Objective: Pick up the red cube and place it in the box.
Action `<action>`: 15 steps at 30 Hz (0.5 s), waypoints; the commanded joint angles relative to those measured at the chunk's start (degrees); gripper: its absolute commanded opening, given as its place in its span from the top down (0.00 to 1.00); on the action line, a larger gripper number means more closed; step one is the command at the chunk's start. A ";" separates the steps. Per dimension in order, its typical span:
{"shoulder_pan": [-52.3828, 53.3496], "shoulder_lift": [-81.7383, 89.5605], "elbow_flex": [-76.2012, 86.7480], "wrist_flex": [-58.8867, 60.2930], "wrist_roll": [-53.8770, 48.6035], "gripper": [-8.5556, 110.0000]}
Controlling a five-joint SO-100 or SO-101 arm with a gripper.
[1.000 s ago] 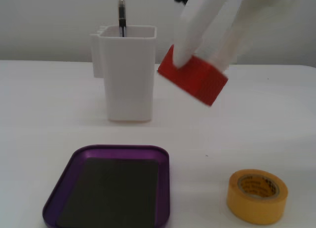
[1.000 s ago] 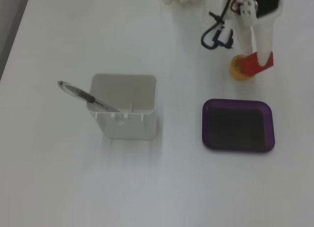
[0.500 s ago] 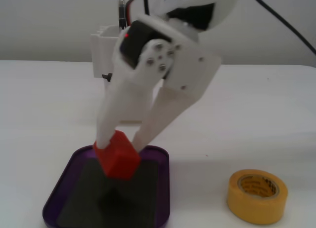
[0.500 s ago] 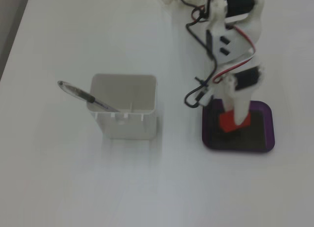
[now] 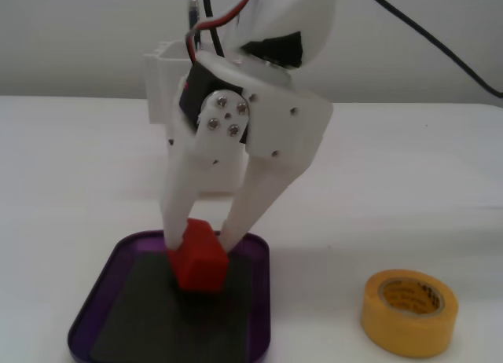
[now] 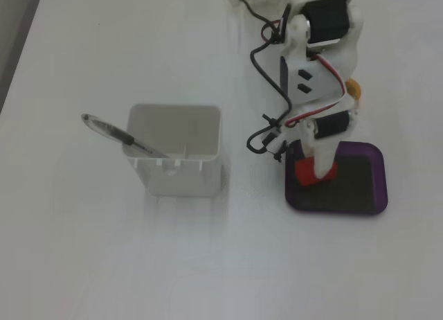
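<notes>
The red cube (image 5: 200,261) sits between the two white fingers of my gripper (image 5: 200,243), which is shut on it from both sides. The cube is down inside the purple box (image 5: 93,309), at or just above its dark floor, near the middle of the far part as a fixed view shows it. In another fixed view from above, the gripper (image 6: 317,169) points down into the box (image 6: 374,199), with the cube (image 6: 304,174) at the box's left end, partly hidden by a finger.
A tall white container (image 6: 176,171) with a pen (image 6: 114,133) leaning in it stands left of the box; it shows behind the arm in a fixed view (image 5: 163,80). A yellow tape roll (image 5: 409,312) lies right of the box.
</notes>
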 commanded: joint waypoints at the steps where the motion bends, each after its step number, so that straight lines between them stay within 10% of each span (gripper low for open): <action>1: -0.53 0.97 -2.81 3.52 0.00 0.86; 15: -0.70 12.39 -11.60 21.71 0.79 0.77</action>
